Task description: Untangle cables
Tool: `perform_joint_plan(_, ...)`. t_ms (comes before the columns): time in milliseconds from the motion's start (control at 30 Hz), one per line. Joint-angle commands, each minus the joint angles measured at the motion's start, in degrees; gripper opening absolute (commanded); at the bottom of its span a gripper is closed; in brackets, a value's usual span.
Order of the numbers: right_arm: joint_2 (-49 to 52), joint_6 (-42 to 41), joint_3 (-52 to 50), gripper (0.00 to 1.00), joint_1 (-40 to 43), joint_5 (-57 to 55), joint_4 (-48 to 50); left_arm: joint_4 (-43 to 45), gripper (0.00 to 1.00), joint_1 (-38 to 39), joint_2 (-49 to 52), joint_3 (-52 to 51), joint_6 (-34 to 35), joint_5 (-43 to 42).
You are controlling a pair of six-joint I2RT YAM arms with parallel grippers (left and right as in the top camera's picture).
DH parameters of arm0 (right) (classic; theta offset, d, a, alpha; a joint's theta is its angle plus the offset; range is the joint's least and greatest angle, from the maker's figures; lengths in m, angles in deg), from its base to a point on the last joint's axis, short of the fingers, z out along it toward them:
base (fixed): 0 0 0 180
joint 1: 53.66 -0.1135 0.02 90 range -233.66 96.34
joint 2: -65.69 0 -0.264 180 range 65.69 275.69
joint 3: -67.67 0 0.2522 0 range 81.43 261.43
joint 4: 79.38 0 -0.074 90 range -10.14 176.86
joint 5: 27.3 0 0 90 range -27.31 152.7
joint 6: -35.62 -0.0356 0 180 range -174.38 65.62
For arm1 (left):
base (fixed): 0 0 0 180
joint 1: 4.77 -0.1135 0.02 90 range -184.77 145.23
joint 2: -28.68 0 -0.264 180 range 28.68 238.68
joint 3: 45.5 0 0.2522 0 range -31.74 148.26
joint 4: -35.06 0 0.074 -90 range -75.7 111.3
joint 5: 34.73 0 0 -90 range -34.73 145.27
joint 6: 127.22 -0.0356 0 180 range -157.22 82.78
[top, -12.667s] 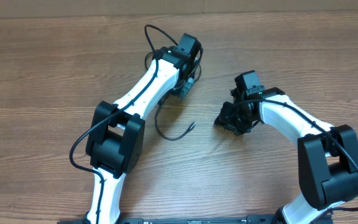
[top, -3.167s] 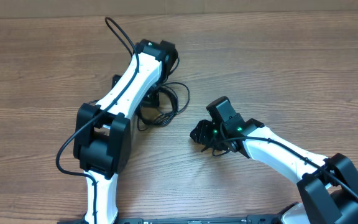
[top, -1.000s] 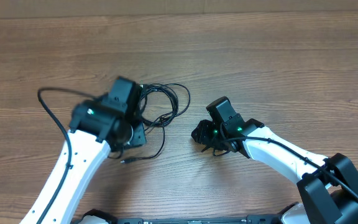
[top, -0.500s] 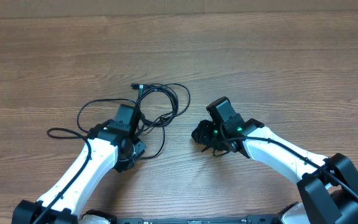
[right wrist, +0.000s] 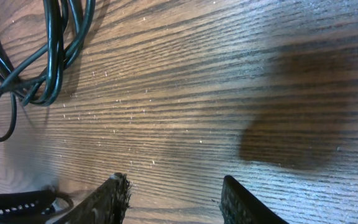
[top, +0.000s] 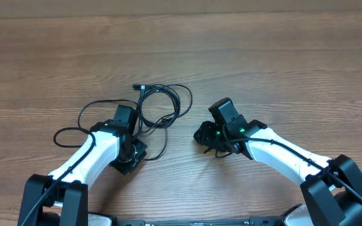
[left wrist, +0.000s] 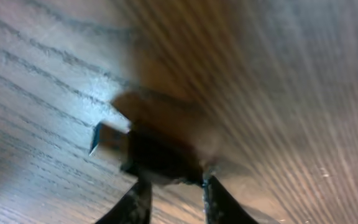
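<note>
Left wrist view: left gripper (left wrist: 176, 185) is part open near the black silver-tipped plug (left wrist: 157, 155) of the thin black cables (top: 162, 107). Right gripper (right wrist: 174, 183) stands half open and empty above the brown wooden table (top: 281, 63).

The left arm (top: 90, 154) and right arm (top: 275, 157) are white shells with black joints and thick black wires (top: 294, 152); seemingly a green light (top: 222, 133) glows on the right wrist.
</note>
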Motion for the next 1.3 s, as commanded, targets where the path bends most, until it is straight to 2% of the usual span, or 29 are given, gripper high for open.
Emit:
perform_joint_plan(0,-1.3,0.1,0.0,0.47,-0.3,-0.4,0.2,-1.1,0.26,-1.1,0.4,-0.9,0.4,-2.7)
perform_joint_plan(567,-1.3,0.0,0.0,0.47,-0.3,-0.3,0.2,1.4,0.36,-3.3,0.4,-0.9,0.2,3.2)
perform_joint_plan(633,-1.3,0.0,0.0,0.47,-0.3,-0.4,0.2,1.4,0.32,-3.3,0.4,-0.9,0.0,3.3)
perform_joint_plan(767,-1.3,0.0,0.0,0.47,-0.3,-0.3,0.2,1.6,0.07,-3.3,0.4,-0.9,0.0,3.4)
perform_joint_plan(800,-1.3,0.0,0.0,0.47,-0.3,-0.3,0.2,1.7,0.04,-3.3,0.4,-0.9,0.0,3.6)
perform_joint_plan(1033,-1.3,0.1,0.0,0.47,-0.3,-0.4,0.2,-0.2,0.04,-6.3,0.3,7.8,-8.5,1.3)
perform_joint_plan(1200,-1.3,0.0,0.0,0.47,-0.3,-0.4,0.3,-2.1,0.04,-8.7,0.3,18.5,-14.6,3.0)
perform_joint_plan(1267,-1.3,0.0,0.0,0.47,-0.3,-0.4,0.3,-1.4,0.04,-8.9,0.3,20.5,-15.0,4.4)
